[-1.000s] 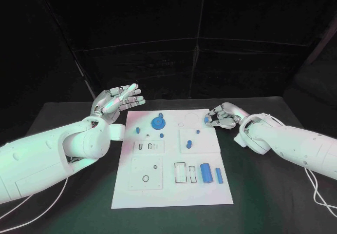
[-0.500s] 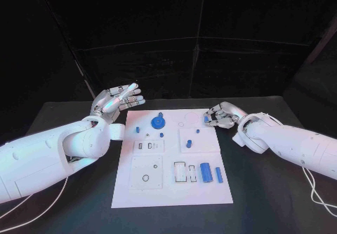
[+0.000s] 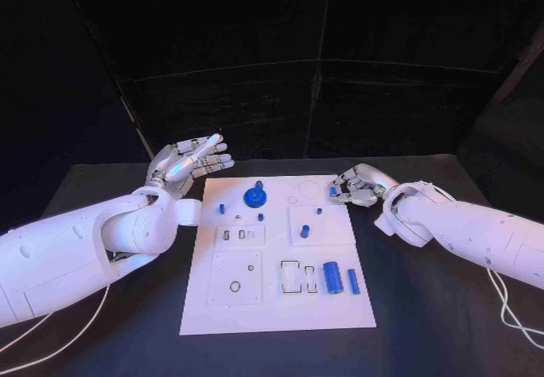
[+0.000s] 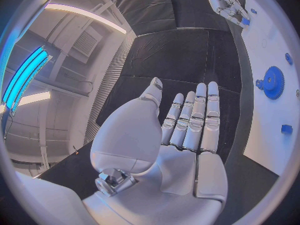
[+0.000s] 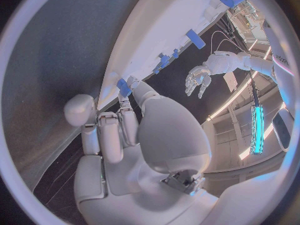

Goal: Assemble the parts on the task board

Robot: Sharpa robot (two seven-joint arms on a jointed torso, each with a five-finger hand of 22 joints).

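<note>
Blue small part (image 5: 123,86) sits pinched in our right hand (image 3: 356,188) at the far right edge of the task board (image 3: 277,310), fingers curled in around it. Left hand (image 3: 190,162) hangs spread and holding nothing, off the board's far left corner. We judge the step as seating this piece in a far-right slot, near the round outline (image 3: 308,189). To do it well: keep the pinch firm, bring it down square to the board, don't sweep the gear (image 3: 256,195) or pegs nearby. Right wrist view gives the blue piece between the fingertips plainly; head view hides most of it behind the curled fingers. Left wrist view (image 4: 181,135) confirms the flat bare palm.
</note>
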